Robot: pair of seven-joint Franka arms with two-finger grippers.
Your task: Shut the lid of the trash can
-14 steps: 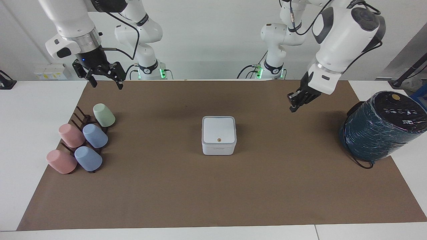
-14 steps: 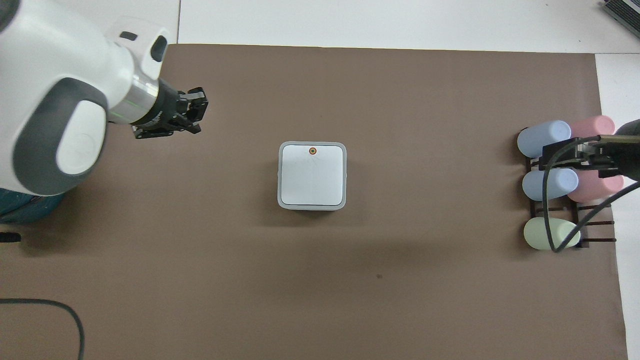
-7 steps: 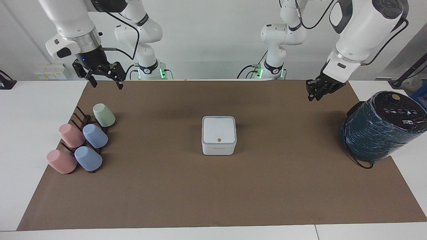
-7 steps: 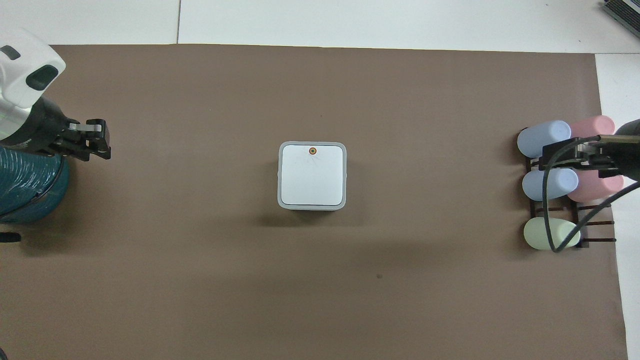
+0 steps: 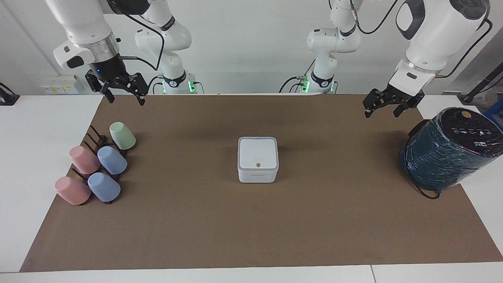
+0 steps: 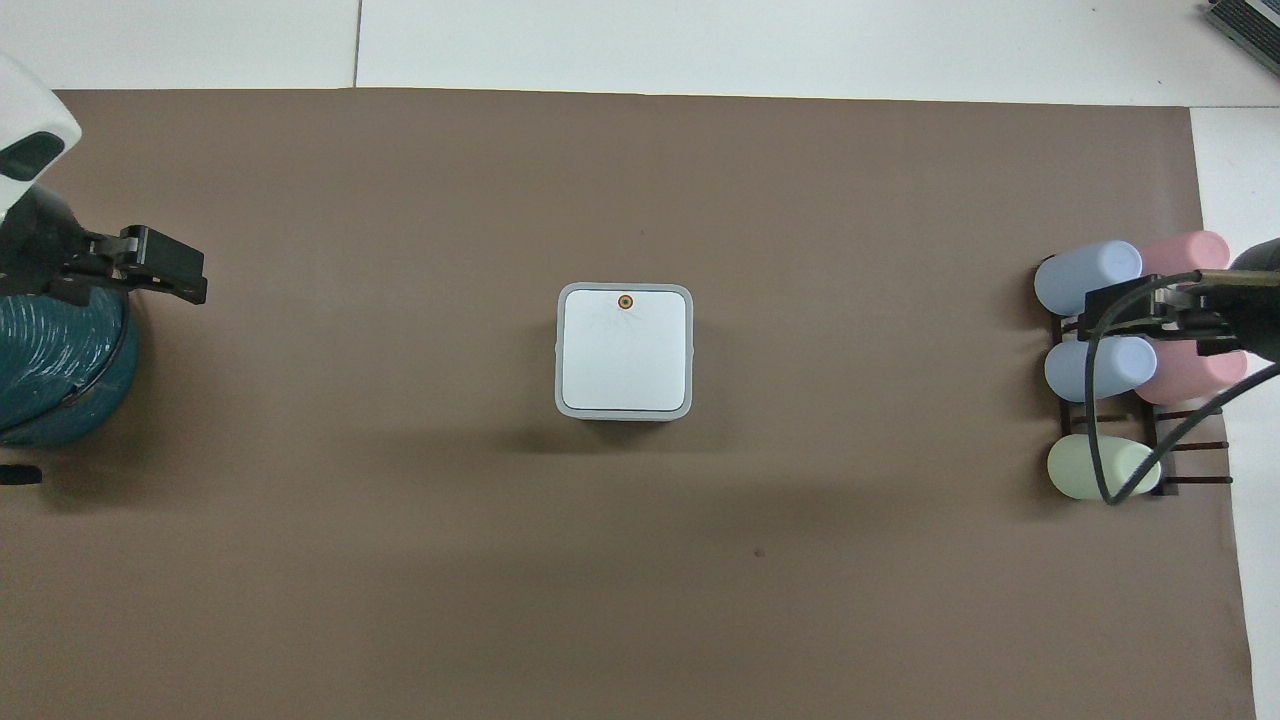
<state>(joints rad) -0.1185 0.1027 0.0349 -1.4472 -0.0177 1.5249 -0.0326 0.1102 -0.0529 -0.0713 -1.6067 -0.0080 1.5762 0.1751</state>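
- Trash can (image 5: 257, 171): small white square box, rounded corners, frame centre, on the bench (image 5: 196, 220).
- Lid (image 5: 257, 153): flat, shut, orange dot.
- Left hand (image 5: 382, 107): upper right, spread wide, empty.
- Right hand (image 5: 125, 95): upper left, spread wide, empty.

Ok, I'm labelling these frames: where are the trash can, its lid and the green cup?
trash can (image 5: 257, 175), facing view, on its front wall.
lid (image 6: 625, 350), overhead view, centre of its flat top.
green cup (image 5: 122, 135), facing view, on its side.
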